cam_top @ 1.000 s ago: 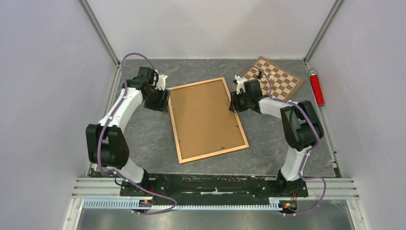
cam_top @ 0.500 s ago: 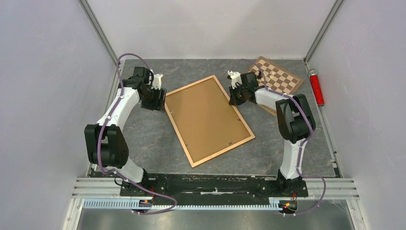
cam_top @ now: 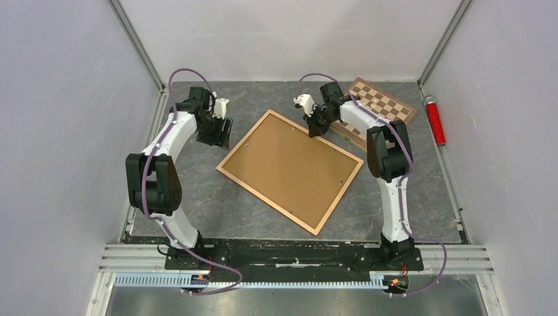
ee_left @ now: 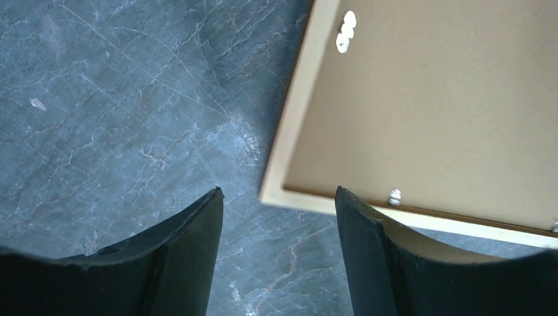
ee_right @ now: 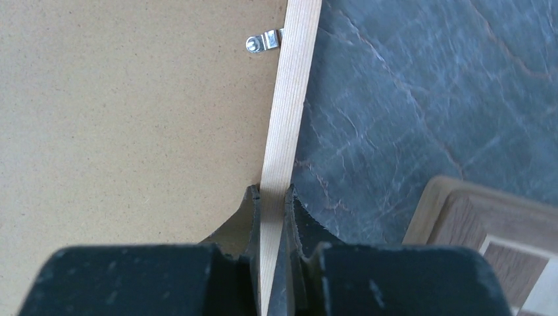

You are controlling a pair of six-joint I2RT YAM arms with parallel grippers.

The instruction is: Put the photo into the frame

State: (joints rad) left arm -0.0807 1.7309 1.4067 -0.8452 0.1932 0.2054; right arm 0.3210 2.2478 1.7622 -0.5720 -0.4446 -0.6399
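Observation:
The frame [cam_top: 227,170] lies face down on the grey table, its brown backing board [cam_top: 289,168] up, turned diagonally. My right gripper [cam_top: 316,129] is shut on the frame's far rail [ee_right: 289,131], one finger on each side of the thin wood. My left gripper [cam_top: 222,135] is open and empty, just off the frame's left corner [ee_left: 276,194]; its right finger [ee_left: 368,237] overlaps the frame's edge in the left wrist view. The photo is not in view.
A chessboard [cam_top: 381,105] with a few pieces lies at the back right, close behind my right gripper; its corner shows in the right wrist view [ee_right: 487,230]. A red cylinder [cam_top: 434,120] lies by the right wall. Metal clips [ee_right: 263,42] hold the backing board.
The frame has swung counterclockwise, its far end moving left and toward the front. My right gripper went with it toward the back. My left gripper came off the frame's left edge.

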